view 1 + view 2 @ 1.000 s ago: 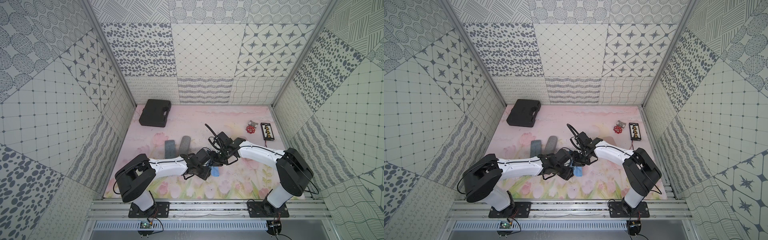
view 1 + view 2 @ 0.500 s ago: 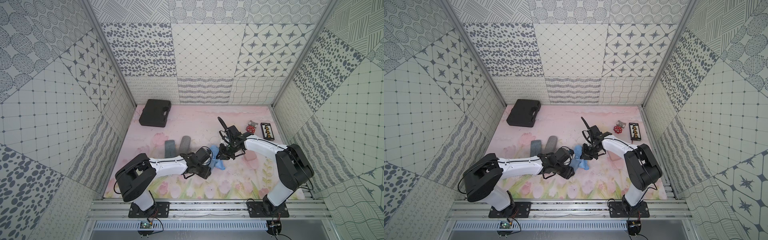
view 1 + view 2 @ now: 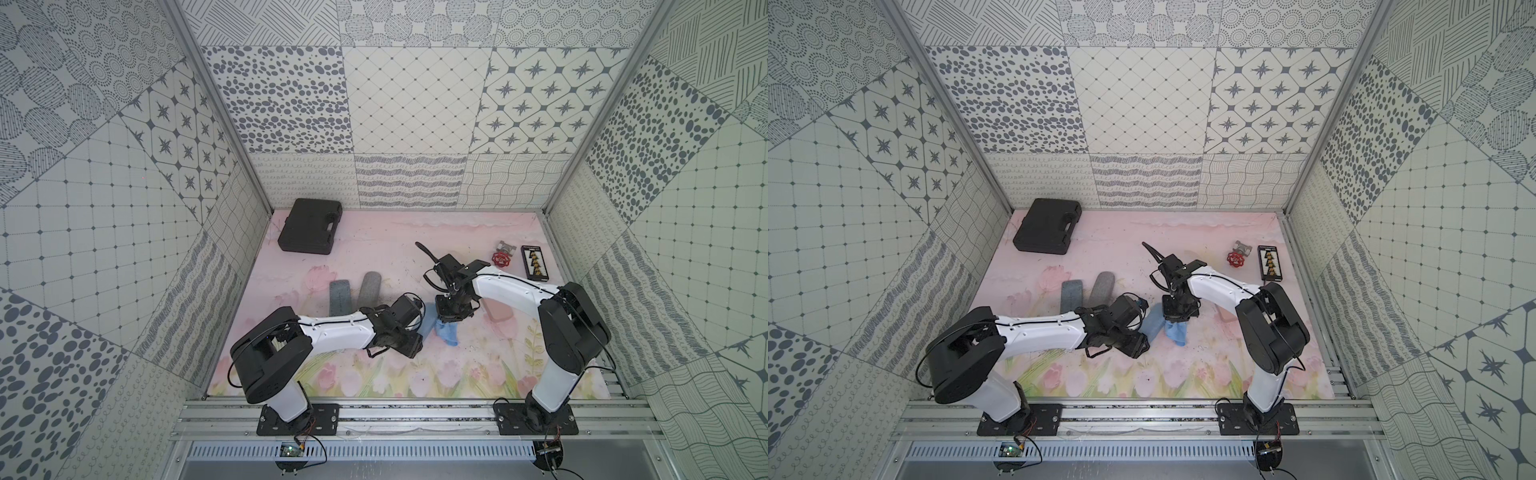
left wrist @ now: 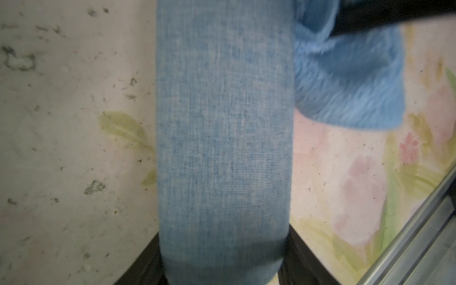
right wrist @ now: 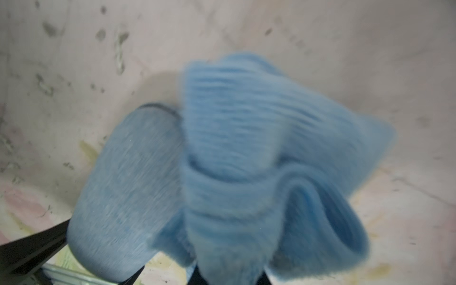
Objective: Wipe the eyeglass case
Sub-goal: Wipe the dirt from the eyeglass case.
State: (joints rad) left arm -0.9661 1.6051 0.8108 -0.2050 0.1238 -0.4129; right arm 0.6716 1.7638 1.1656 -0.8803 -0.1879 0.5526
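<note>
Far left, a black carry case (image 3: 309, 226) lies closed on the tabletop (image 3: 374, 245); nearer the middle, two grey cases (image 3: 340, 297) lie side by side; the left claw (image 3: 413, 328) is pinched on one end of the blue eyeglass case (image 4: 222, 148), holding it near the tabletop's centre; the blue cloth (image 5: 246, 148) touches the case's side; the right claw (image 3: 451, 320) is clamped on that cloth from above; a red valve (image 3: 500, 259) sits far right.

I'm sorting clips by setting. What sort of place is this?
Probably a robot test booth, not a home: patterned wall panels, left arm and right arm bolted to a metal rail, a flower-print mat.
</note>
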